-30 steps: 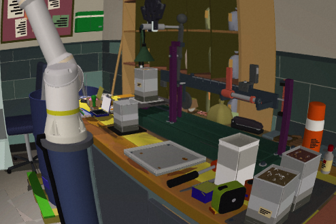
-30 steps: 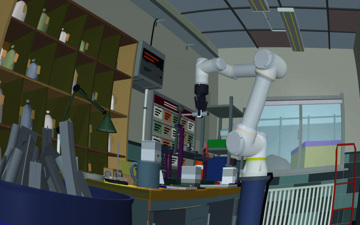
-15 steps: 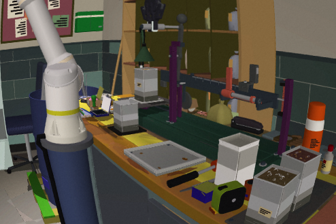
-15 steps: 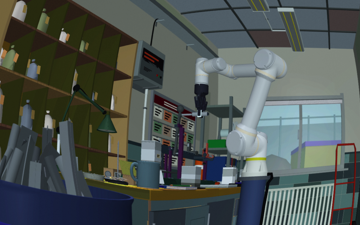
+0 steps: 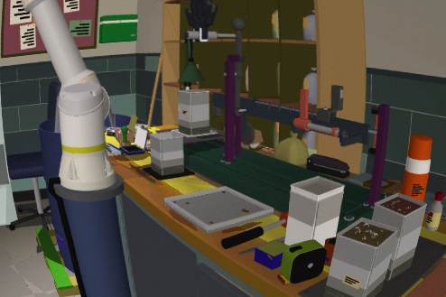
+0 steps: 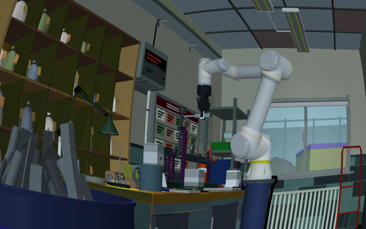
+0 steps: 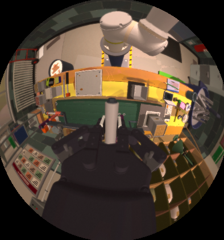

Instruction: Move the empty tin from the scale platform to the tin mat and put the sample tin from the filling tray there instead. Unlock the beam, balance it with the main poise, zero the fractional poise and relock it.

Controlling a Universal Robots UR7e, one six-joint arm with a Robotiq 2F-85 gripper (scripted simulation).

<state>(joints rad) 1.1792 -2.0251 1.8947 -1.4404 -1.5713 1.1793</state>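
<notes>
At the back of the bench the beam scale stands on purple posts, its dark beam running right with an orange poise and a dark poise on it. The sample tin sits on the scale platform. The empty tin stands on the black tin mat in front of it. A grey lock lever with a ball knob sticks out sideways high above the platform, and it is held in my closed gripper.
Behind the scale rises a wooden shelf of bottles, with a green desk lamp just under the lever. The empty filling tray lies at the front edge. Further right stand several more tins, a tape measure and an orange canister.
</notes>
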